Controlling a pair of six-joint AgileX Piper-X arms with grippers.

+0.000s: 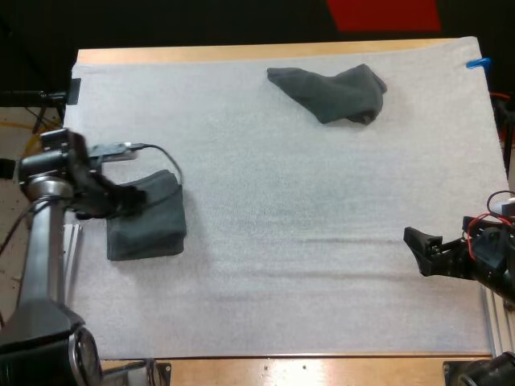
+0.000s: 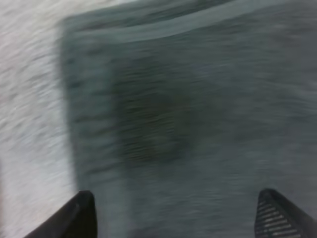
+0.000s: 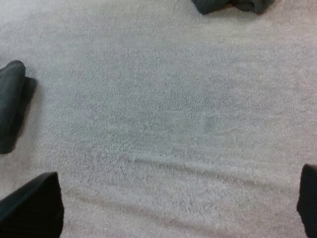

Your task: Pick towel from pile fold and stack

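A folded stack of dark grey-green towels (image 1: 149,221) lies at the mat's left side. My left gripper (image 1: 133,195) hovers just over the stack's far-left part; in the left wrist view its fingers (image 2: 79,215) stand apart above the stack's flat top (image 2: 188,114), touching nothing. A crumpled towel (image 1: 334,92) lies at the far middle of the mat. My right gripper (image 1: 420,249) is high over bare mat at the right, open and holding nothing; its wrist view shows the folded stack's end (image 3: 11,109) and the crumpled towel's edge (image 3: 233,6) ahead.
The white mat (image 1: 298,241) spreads wide between the two arms, with a faint crease (image 3: 188,166) running across it ahead of my right gripper. The wooden table edge (image 1: 322,368) runs along the front.
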